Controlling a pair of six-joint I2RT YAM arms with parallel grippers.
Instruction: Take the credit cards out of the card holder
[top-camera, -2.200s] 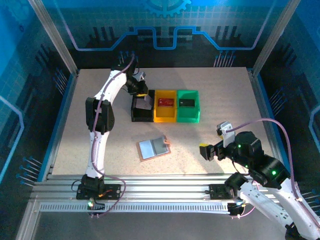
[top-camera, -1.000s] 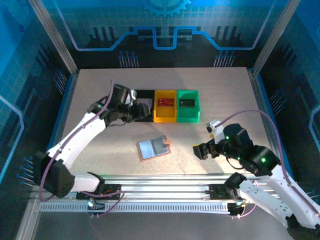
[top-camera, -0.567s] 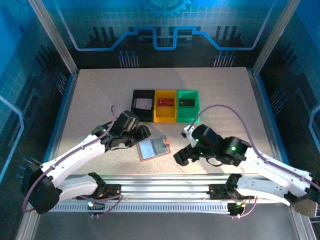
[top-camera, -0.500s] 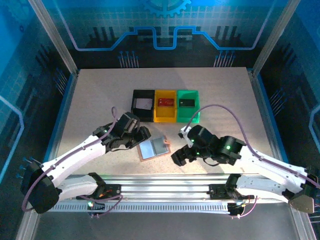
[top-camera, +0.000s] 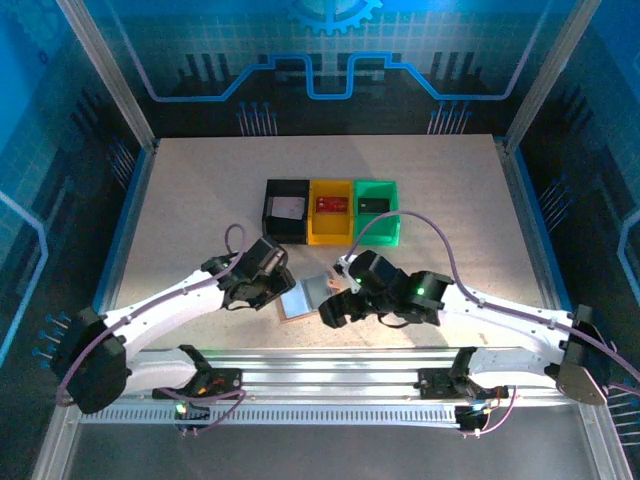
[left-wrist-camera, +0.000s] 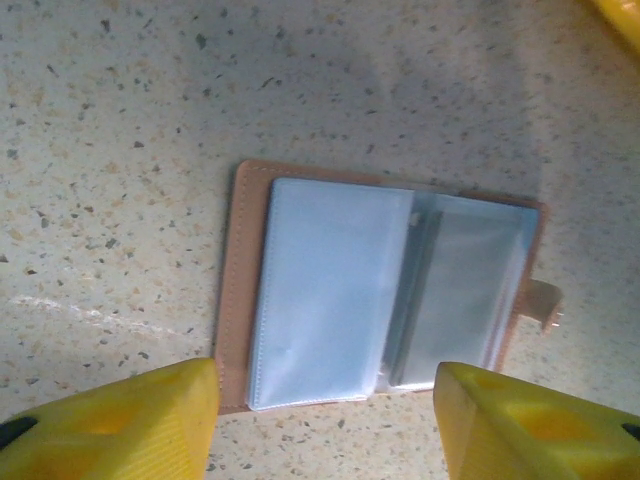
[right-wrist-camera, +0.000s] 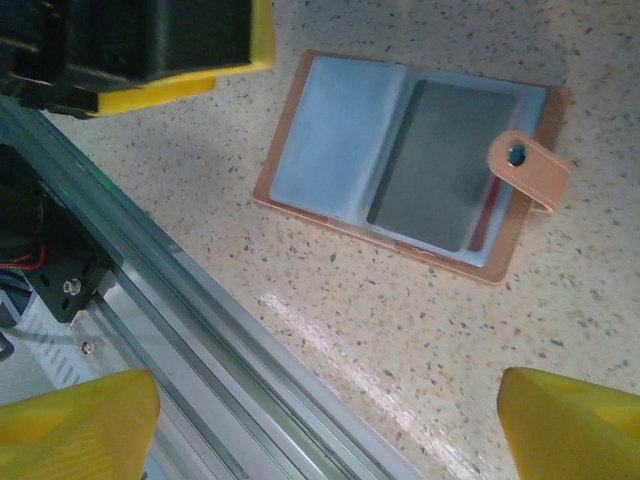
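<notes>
The card holder (top-camera: 308, 296) lies open and flat on the table, pinkish-tan with pale inner pockets (left-wrist-camera: 330, 290) and a snap tab (right-wrist-camera: 530, 165). A dark grey credit card (right-wrist-camera: 445, 165) sits in its right pocket, with a red edge (right-wrist-camera: 485, 228) beside it. My left gripper (top-camera: 274, 292) hovers at the holder's left side, open, and its yellow fingertips (left-wrist-camera: 110, 420) straddle the holder's near edge without touching. My right gripper (top-camera: 335, 310) stands open at the holder's right front, above bare table and the rail (right-wrist-camera: 325, 430).
Three bins stand in a row behind the holder. The black bin (top-camera: 270, 225) holds a whitish card (top-camera: 289, 208), the yellow bin (top-camera: 331, 232) a red card (top-camera: 331, 204), and the green bin (top-camera: 377, 232) a black card (top-camera: 374, 205). The aluminium rail (top-camera: 320, 362) runs along the near edge.
My left arm swung back from the black bin down to the holder's left side. The right arm came in from the right to the holder, and its jaws narrowed slightly.
</notes>
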